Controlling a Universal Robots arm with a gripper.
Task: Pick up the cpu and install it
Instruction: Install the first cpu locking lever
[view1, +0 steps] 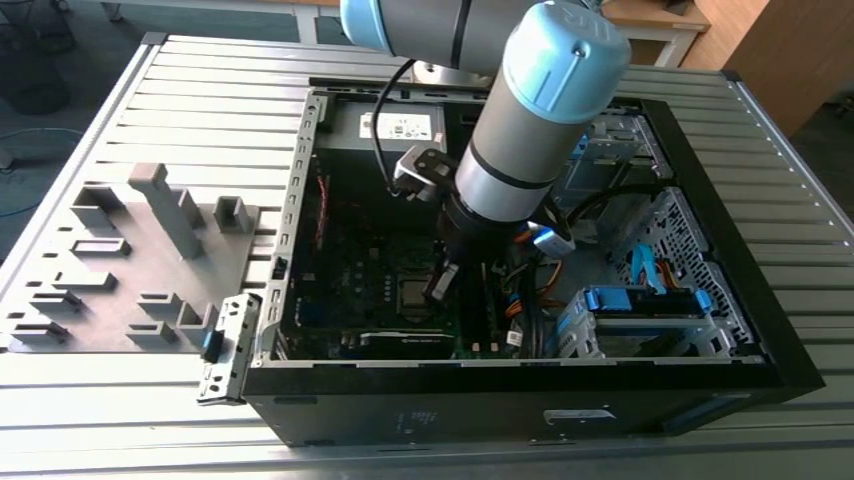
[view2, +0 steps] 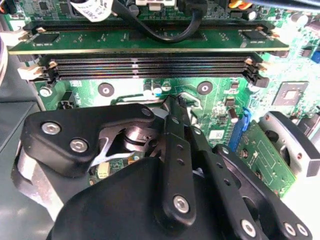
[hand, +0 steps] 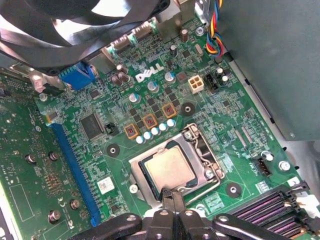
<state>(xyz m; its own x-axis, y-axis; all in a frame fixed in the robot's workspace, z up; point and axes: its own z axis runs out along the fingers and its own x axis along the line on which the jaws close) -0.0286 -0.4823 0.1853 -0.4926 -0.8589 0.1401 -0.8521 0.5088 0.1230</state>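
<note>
**End effector closed at CPU socket edge, chip seated in socket**

End effector (hand: 172, 196) in the first wrist view: black fingers pressed together, tips meeting at a point right at the near edge of the cpu (hand: 167, 170). Nothing visible clamped between them. In the second wrist view the same end effector (view2: 176, 102) shows black linkage plates and bolts, fingertips (view2: 172, 107) together over the green board.

The cpu lies flat inside the socket (hand: 202, 150), dull metal top up, silver socket frame around it on all sides. Whether the tips actually touch the chip or just hang above its edge, cannot tell.

Around the socket: green motherboard (hand: 240, 115) with capacitors, a white power connector (hand: 195, 84), a long blue slot (hand: 75, 167). Black fan (hand: 65, 30) beyond that. In the second wrist view, memory slots (view2: 150, 65) run across the board past the fingertips, black cable (view2: 160, 32) looped over them.

Exterior view: arm (view1: 534, 130) reaches down into the open computer case (view1: 534, 400), end effector (view1: 446, 285) low over the board next to the socket. Case lies on its side on a ribbed metal desk (view1: 214, 80). Grey plastic tray (view1: 120, 270) with blocks sits on the desk toward the exterior view's left, just beside the case.
</note>
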